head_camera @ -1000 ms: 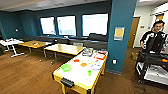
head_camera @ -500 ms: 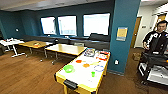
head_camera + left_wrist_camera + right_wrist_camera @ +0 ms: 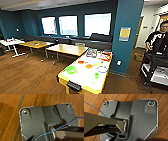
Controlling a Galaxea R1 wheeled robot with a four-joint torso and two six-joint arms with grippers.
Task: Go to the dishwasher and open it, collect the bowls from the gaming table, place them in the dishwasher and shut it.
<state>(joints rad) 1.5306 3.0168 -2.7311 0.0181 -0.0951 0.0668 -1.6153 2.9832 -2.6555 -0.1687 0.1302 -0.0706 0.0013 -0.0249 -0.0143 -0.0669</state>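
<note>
Sitting on the worktop (image 3: 75,83), the bowls (image 3: 71,69) look light, stiff and slippery; grab them by the rim. I cannot tell how either claw stands.

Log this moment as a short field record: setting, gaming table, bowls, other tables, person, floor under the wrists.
setting: lounge with teal walls, bright windows
gaming table: white top, yellow edge, ahead of the robot
bowls: lime green bowl, orange bowl, blue-rimmed bowl, all on the table top
other tables: wooden-topped tables behind it
person: standing at right, beside a dark cart
floor: wood planks
</note>
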